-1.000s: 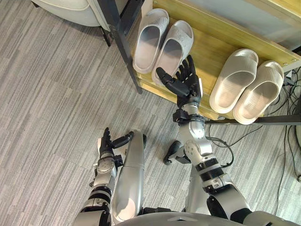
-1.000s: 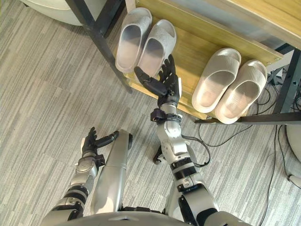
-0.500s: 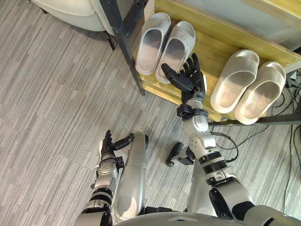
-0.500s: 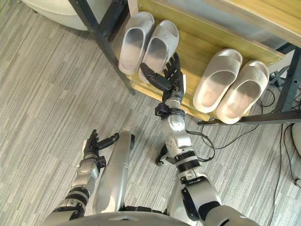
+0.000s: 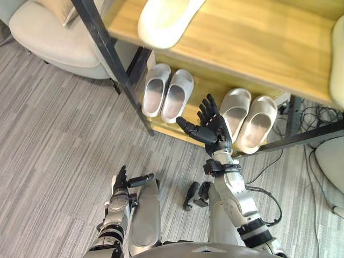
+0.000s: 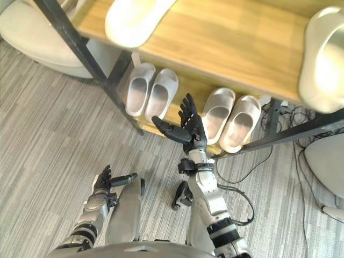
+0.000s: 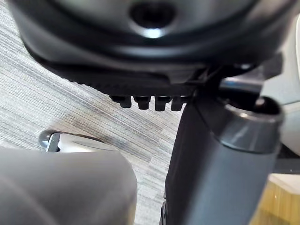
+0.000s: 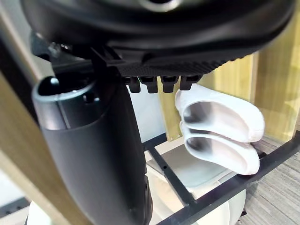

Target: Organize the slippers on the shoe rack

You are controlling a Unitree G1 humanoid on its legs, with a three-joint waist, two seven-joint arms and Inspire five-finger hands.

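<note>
Slippers, smooth moulded slides, stand paired: grey pair (image 5: pixel 167 97) beyond the thumb of the right hand (image 5: pixel 215 131), beige pair (image 5: pixel 248 115) beside its fingers. Hand spread wide.

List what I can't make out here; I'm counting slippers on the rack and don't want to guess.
Cream slipper on the top shelf: cut off by both eye views' top edge.
Second top-shelf slipper: cut off by the right eye view's right edge.
Beige pair: the left one's near end sits behind the open right hand, eye views.
Back of the lower shelf: hidden under the top shelf, eye views.
</note>
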